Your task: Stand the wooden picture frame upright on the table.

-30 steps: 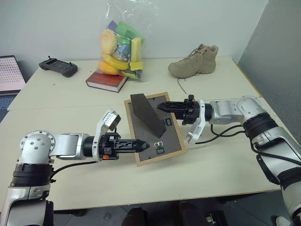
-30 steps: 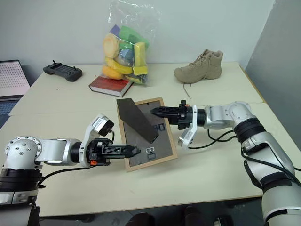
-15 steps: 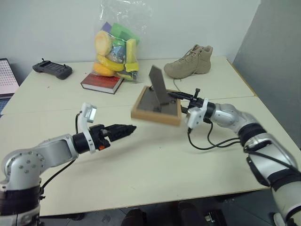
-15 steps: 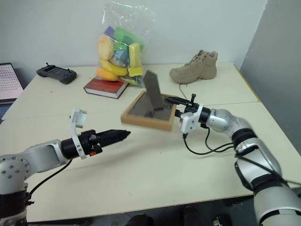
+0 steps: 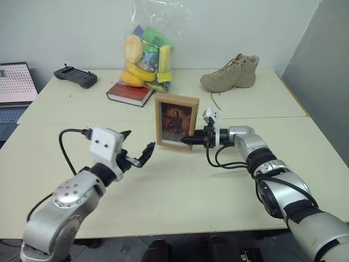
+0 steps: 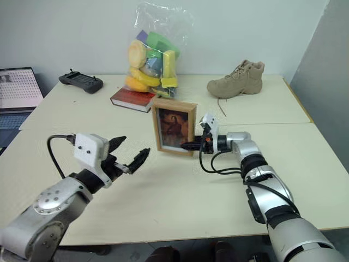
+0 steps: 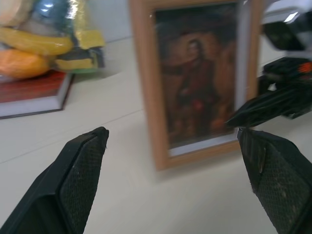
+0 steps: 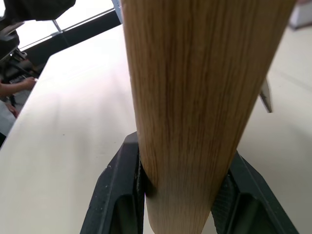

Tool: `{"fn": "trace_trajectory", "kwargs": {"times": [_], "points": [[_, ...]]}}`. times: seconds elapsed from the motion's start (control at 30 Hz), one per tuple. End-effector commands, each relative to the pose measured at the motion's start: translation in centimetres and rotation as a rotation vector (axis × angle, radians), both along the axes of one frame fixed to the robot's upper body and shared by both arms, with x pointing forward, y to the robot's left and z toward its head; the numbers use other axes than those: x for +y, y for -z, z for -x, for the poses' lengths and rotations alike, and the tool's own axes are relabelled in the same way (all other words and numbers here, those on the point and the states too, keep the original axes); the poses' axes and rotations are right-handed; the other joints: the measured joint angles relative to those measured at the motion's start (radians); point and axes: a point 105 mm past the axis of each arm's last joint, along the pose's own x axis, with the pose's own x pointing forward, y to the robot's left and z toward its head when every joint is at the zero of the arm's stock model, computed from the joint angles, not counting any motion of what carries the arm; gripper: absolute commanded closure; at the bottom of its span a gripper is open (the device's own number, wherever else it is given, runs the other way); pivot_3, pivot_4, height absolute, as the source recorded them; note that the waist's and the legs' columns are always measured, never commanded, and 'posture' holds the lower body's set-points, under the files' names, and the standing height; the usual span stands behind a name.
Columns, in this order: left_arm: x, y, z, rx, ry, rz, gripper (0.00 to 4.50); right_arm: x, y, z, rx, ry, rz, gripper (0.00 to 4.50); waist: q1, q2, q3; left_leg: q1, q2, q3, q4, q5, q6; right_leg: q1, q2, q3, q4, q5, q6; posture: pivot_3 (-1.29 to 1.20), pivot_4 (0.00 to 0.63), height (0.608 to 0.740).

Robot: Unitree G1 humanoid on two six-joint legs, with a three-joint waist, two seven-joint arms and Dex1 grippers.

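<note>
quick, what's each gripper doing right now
Left gripper: open, holding nothing, short of the wooden picture frame.
Right gripper: shut on the frame's lower right edge.

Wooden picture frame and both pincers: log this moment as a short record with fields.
frame: wooden picture frame held upright just above the table, portrait side facing the robot
right pincer: right pincer closed on the frame's lower right edge; the right wrist view shows the wood clamped between both fingers
left pincer: left pincer open, holding nothing, apart from the frame on its left
behind the frame: red book, bag of colourful items, tan boot
far left: black controller, laptop
</note>
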Motion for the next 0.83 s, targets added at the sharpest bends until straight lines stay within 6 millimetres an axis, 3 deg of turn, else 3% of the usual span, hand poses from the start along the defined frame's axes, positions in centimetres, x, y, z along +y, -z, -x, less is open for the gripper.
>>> {"fn": "trace_trajectory", "kwargs": {"times": [0.03, 0.1, 0.17, 0.33, 0.53, 0.6, 0.63, 0.7, 0.83], "points": [[-0.1, -0.7, 0.4, -0.046, 0.012, -0.022, 0.0, 0.1, -0.9, -0.8, -0.034, 0.059, -0.03, 3.18, -0.001, 0.0, 0.0, 0.0, 0.0, 0.0, 0.0, 0.0, 0.0, 0.0, 0.0, 0.0, 0.0, 0.0, 0.0, 0.0, 0.15, 0.74], [0.0, -0.4, 0.5, -0.032, 0.018, -0.018, 0.0, 0.0, -0.7, -0.9, -0.022, 0.071, -0.033, 3.18, -0.002, 0.0, 0.0, 0.0, 0.0, 0.0, 0.0, 0.0, 0.0, 0.0, 0.0, 0.0, 0.0, 0.0, 0.0, 0.0, 0.15, 0.74], [0.1, -0.2, 0.5, -0.017, 0.024, -0.014, 0.0, -0.1, -0.6, -0.9, -0.017, 0.077, -0.041, 2.48, -0.002, 0.0, 0.0, 0.0, 0.0, 0.0, 0.0, 0.0, 0.0, 0.0, 0.0, 0.0, 0.0, 0.0, 0.0, 0.0, 0.15, 0.74], [0.6, 0.0, -0.3, -0.004, 0.031, -0.011, 0.0, -1.5, 0.3, -0.8, -0.049, 0.092, -0.003, 1.57, -0.002, 0.0, 0.0, 0.0, 0.0, 0.0, 0.0, 0.0, 0.0, 0.0, 0.0, -0.001, 0.0, 0.0, 0.0, 0.0, 0.15, 0.74], [3.0, -0.1, -1.6, 0.023, 0.025, -0.022, 0.0, -6.2, 1.7, -0.3, -0.117, 0.118, 0.114, 0.19, 0.001, 0.0, 0.0, 0.0, 0.0, -0.001, 0.0, 0.0, 0.0, 0.001, 0.0, -0.002, 0.0, 0.0, 0.0, 0.0, 0.15, 0.74], [4.0, -0.2, -1.9, 0.058, 0.033, -0.018, 0.0, -8.0, 1.5, 0.1, -0.167, 0.122, 0.17, 0.01, 0.0, 0.0, 0.0, 0.0, 0.0, -0.002, 0.0, 0.0, 0.0, 0.001, 0.0, -0.003, 0.0, 0.0, 0.0, 0.0, 0.15, 0.74], [4.7, -0.2, -2.1, 0.083, 0.038, -0.021, 0.0, -8.8, 1.0, 0.5, -0.203, 0.114, 0.192, 0.01, 0.0, 0.0, 0.0, 0.0, 0.0, -0.001, 0.0, 0.0, 0.0, 0.001, 0.0, -0.002, 0.0, 0.0, 0.0, 0.0, 0.15, 0.74], [6.6, -0.8, -2.9, 0.108, 0.037, -0.065, 0.0, -10.0, -1.8, 2.1, -0.227, 0.074, 0.168, 0.01, 0.002, 0.0, 0.0, 0.0, 0.0, -0.002, 0.0, 0.0, 0.0, 0.001, 0.0, -0.003, 0.0, 0.0, 0.0, 0.0, 0.15, 0.74], [8.7, -2.5, -3.5, 0.151, 0.091, -0.103, 0.0, -9.5, -6.4, 5.4, -0.248, 0.013, 0.121, 0.01, -0.001, 0.002, 0.002, -0.001, 0.0, -0.004, 0.0, 0.0, 0.0, 0.0, 0.001, -0.005, 0.0, 0.0, 0.0, 0.0, 0.15, 0.74]]}}
